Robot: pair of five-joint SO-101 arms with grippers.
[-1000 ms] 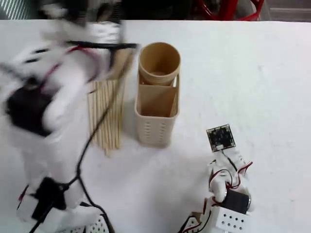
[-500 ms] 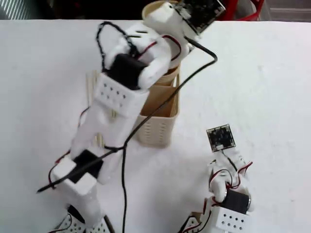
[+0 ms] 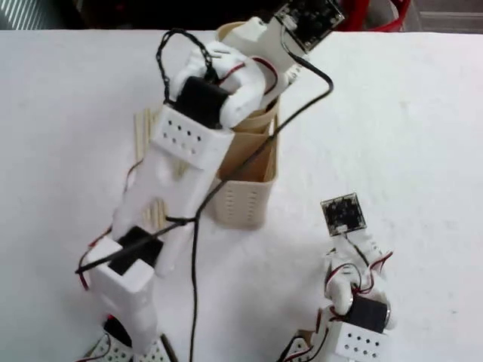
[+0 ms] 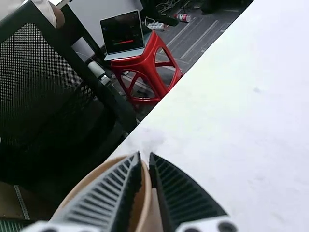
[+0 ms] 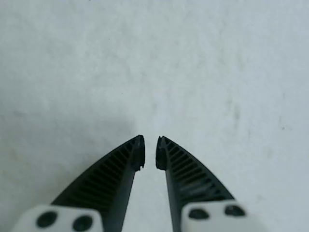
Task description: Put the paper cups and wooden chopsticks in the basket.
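Note:
My left gripper (image 4: 145,157) is shut on the rim of a tan paper cup (image 4: 89,178), one finger inside the wall and one outside. In the high view this cup (image 3: 229,32) shows past the left arm (image 3: 189,143), above the far compartment of the beige basket (image 3: 240,197), where a paper cup (image 3: 262,121) stands. Wooden chopsticks (image 3: 146,124) lie on the table left of the basket, mostly under the arm. My right gripper (image 5: 148,150) is slightly open over bare table, holding nothing. The right arm (image 3: 353,302) sits folded at the front right.
The table's far edge runs just behind the cup, with a red stool (image 4: 145,67) and a black chair (image 4: 53,92) on the floor beyond. The basket's near compartment (image 3: 245,162) holds nothing that I can see. Bare white table lies right of the basket.
The left arm swung right from over the chopsticks to the basket's far end. In the last half second the held cup's rim has come down a little. The right arm stayed still.

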